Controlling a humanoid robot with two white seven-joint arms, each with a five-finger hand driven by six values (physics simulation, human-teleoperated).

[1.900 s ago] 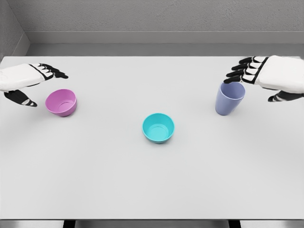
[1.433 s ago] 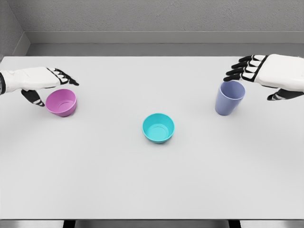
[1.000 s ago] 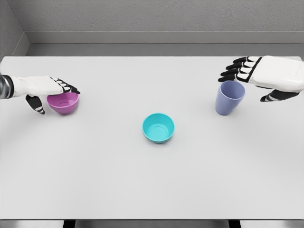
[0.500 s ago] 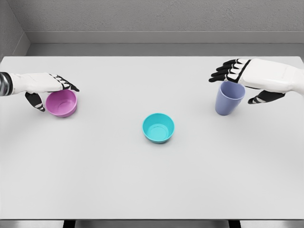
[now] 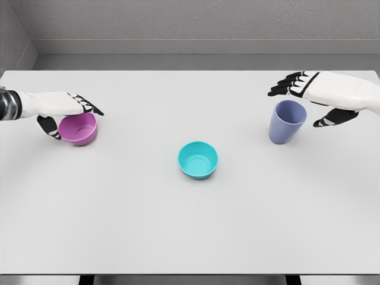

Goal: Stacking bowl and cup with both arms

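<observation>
Left hand (image 5: 59, 110) sits over the back rim of the purple bowl (image 5: 78, 129), fingers stretched flat across the top, thumb hanging down at the bowl's left side; whether it actually grips the bowl can't be told. Right hand (image 5: 323, 95) hovers above and behind the blue cup (image 5: 287, 122), fingers spread and loose, thumb out to the right, nothing held. Purple bowl stands upright at the left of the white table (image 5: 178, 225), nothing inside it. Blue cup stands upright at the right, what shows of its inside looks empty. Teal bowl (image 5: 198, 160) sits upright near the table middle, well apart from both hands, nothing inside. Count: two bowls, one cup, all three separate, none nested. Grey wall (image 5: 190, 24) runs behind the table's far edge.
</observation>
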